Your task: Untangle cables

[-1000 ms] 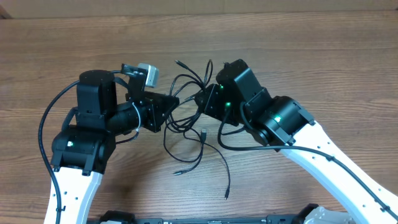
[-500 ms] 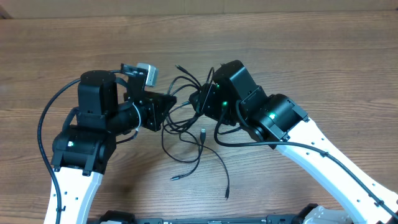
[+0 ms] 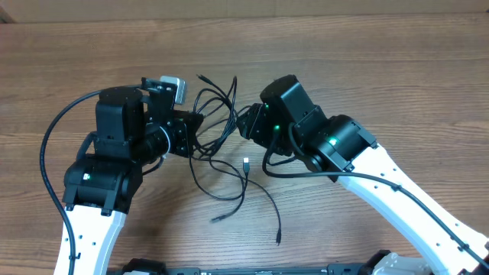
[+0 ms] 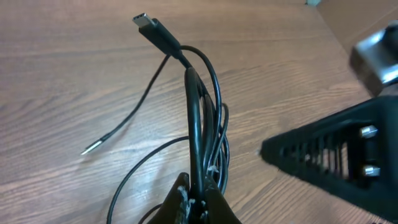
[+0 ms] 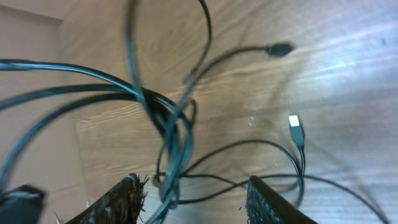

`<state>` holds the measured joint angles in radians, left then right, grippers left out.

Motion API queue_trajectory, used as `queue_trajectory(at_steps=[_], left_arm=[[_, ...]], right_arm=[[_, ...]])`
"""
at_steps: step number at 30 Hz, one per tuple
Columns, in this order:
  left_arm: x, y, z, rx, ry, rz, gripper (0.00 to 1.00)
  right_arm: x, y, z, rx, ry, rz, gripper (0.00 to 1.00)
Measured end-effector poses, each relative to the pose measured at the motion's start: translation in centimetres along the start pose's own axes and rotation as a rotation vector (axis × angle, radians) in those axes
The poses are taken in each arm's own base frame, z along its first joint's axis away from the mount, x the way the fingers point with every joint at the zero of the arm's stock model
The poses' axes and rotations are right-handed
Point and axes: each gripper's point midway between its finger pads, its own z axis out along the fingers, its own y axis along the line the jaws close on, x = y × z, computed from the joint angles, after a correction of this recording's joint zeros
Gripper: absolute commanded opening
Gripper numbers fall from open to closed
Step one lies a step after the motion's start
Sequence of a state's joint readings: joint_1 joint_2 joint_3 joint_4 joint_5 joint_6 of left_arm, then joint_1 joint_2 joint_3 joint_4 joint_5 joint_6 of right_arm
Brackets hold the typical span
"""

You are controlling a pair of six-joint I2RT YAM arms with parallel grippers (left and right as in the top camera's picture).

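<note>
- Cables (image 3: 220,137): very thin black flexible cords, snarled into one loose knot above the middle of the wooden table (image 3: 397,69), between the two arms. Loops arch to the far side and loose tails trail to the near side.
- Count of cords: the strands cross too densely in the knot to tell. Four free ends can be counted from overhead: a far plug tip (image 3: 200,77), a silver plug (image 3: 247,162) just near of the knot, a near tip (image 3: 216,219), and a near-right tip (image 3: 278,241).
- Plug forms: the left wrist view shows a flat black connector (image 4: 149,26) with a metal mouth at the top of a raised loop, and a slim pin-like tip (image 4: 91,148) hanging above the wood. The right wrist view shows the silver rectangular plug (image 5: 296,129) and a dark rounded plug (image 5: 280,47), both blurred.
- Left gripper (image 4: 199,202): jaws pinched together on a bundle of several cable strands, which rise upright from the fingertips. It sits at the left edge of the knot.
- Right gripper (image 5: 199,199): its two fingers (image 5: 127,199) stand apart, and blurred strands pass through the gap nearer the left finger, not clamped. It sits at the right edge of the knot.
- Count of equipment: two arms and two grippers. Three green indicator lights (image 3: 334,143) glow on the arms.
</note>
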<state>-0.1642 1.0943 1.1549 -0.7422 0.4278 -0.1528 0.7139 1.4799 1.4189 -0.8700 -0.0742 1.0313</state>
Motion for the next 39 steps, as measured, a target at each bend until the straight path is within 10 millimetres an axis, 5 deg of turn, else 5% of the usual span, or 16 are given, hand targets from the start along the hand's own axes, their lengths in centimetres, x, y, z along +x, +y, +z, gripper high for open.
queue_trajectory(at_steps=[18, 24, 26, 30, 35, 37, 39], left_arm=[[-2.1, -1.2, -1.3, 0.037, -0.103, 0.009, 0.04], [-2.0, -1.9, -1.2, 0.067, -0.096, -0.063, 0.04], [-2.0, -2.3, -1.1, 0.077, -0.095, -0.074, 0.04], [-2.4, -2.7, -1.1, 0.093, -0.106, -0.099, 0.04], [-2.5, -2.8, -1.1, 0.097, -0.108, -0.11, 0.04], [-2.4, -2.8, -1.1, 0.1, -0.107, -0.111, 0.04], [-2.5, -2.8, -1.1, 0.1, -0.108, -0.113, 0.04]], right_arm=[[0.9, 2.6, 0.9, -0.083, 0.013, 0.147, 0.51], [0.9, 3.0, 0.9, -0.095, 0.013, 0.153, 0.04], [0.9, 3.0, 0.9, -0.096, 0.012, 0.155, 0.04], [0.9, 3.0, 0.9, -0.095, 0.012, 0.153, 0.39], [0.9, 3.0, 0.9, -0.094, 0.014, 0.156, 0.38], [0.9, 3.0, 0.9, -0.094, 0.013, 0.155, 0.16], [0.9, 2.9, 0.9, -0.093, 0.012, 0.152, 0.14]])
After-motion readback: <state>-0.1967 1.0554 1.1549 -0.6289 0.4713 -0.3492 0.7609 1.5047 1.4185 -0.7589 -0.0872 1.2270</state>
